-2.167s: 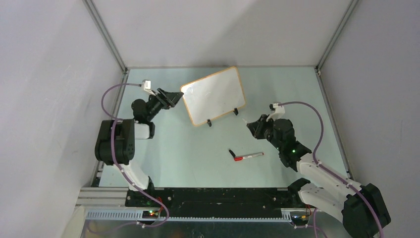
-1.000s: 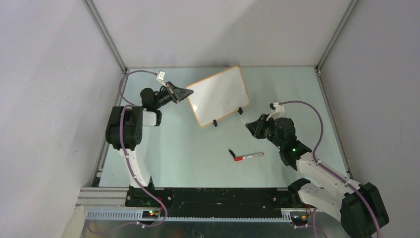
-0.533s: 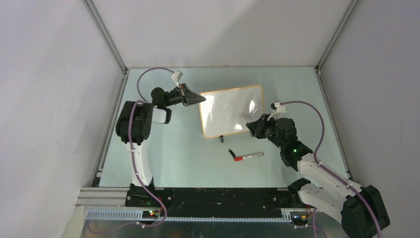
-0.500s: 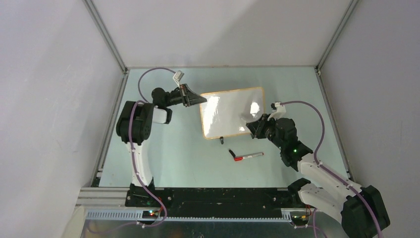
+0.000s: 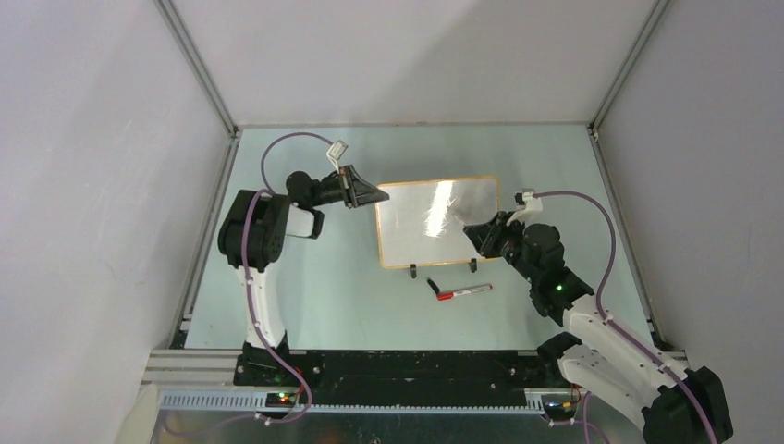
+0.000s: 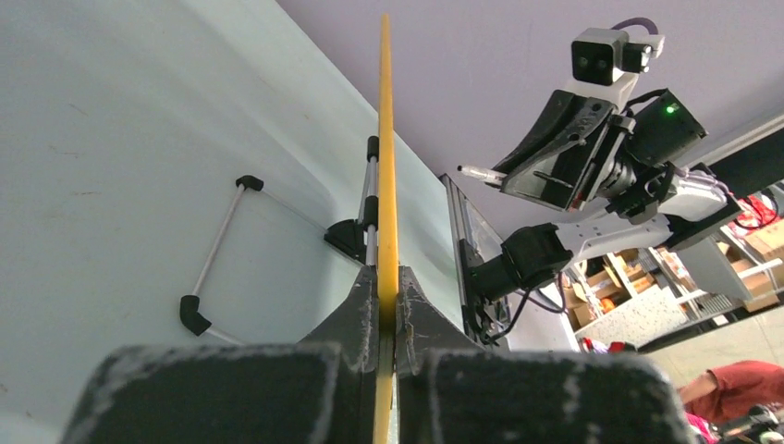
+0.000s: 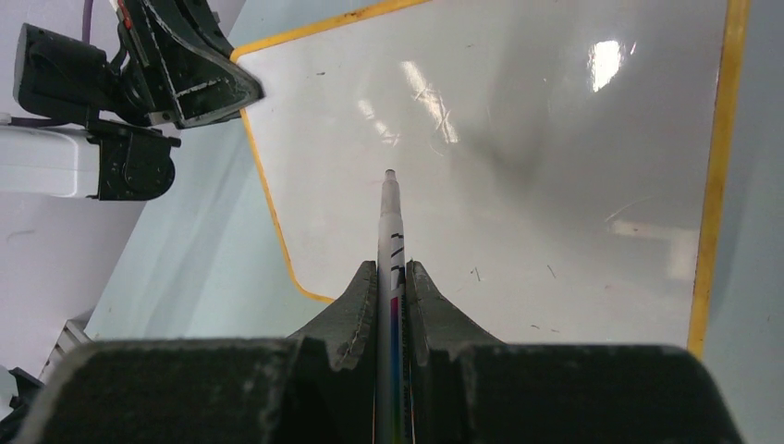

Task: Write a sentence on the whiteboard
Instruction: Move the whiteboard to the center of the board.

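Top view: toward the back middle of the pale green table (image 5: 314, 277), the whiteboard (image 5: 425, 227), orange-framed, with two black feet at its near edge. Pinched at the left edge by the left gripper (image 5: 376, 196), jaws tight on the frame. Over the right part of the board, the right gripper (image 5: 481, 233), drawn together on something thin, hard to make out from here. Just in front of the board and apart from it, a red-and-white pen (image 5: 462, 291) lying flat.

Left wrist view: fingers pressed together on the orange frame, seen edge-on and running straight up the picture. Off to the right, the right gripper with a marker (image 6: 473, 172), tip pointing toward the board and seemingly short of it.

Right wrist view: closed snugly on the marker's white barrel, tip aimed at the glossy white face with its glare spots; contact impossible to tell. At upper left, the left gripper clamped on the frame's edge.
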Motion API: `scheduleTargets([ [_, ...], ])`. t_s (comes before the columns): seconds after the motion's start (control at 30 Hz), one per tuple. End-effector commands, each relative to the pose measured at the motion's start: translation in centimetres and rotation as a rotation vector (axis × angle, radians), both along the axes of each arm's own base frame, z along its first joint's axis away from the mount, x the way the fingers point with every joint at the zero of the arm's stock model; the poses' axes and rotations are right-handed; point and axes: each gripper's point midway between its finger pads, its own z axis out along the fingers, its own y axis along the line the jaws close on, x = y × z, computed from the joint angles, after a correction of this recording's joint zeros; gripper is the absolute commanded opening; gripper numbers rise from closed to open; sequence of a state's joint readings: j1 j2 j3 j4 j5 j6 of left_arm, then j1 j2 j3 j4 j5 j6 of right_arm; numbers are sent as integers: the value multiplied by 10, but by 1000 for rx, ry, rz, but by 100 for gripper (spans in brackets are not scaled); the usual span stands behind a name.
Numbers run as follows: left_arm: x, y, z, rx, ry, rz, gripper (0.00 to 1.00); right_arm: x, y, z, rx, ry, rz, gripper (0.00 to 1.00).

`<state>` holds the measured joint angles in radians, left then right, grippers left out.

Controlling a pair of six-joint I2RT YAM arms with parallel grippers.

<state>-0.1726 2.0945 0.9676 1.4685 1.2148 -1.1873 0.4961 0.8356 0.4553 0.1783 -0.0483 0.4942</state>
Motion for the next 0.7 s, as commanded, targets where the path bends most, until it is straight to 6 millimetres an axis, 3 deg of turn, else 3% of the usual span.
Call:
scheduleTargets([
  [0.0, 0, 2, 22, -9, -157, 67, 0, 0, -1, 7, -11, -33, -5, 0],
  [0.13, 1, 4, 18, 19, -204, 104, 1, 0, -1, 6, -13, -34, -3, 0],
  [0.2, 4, 5, 14, 39, -223, 129, 6, 0, 0, 6, -14, -34, -3, 0],
  [0.63, 9, 4, -26, 329, -195, 207, 51, -6, 6, 13, -9, -64, 33, 0],
  [0.67, 9, 3, -23, 340, -217, 208, 58, -7, 7, 13, -6, -67, 42, 0],
])
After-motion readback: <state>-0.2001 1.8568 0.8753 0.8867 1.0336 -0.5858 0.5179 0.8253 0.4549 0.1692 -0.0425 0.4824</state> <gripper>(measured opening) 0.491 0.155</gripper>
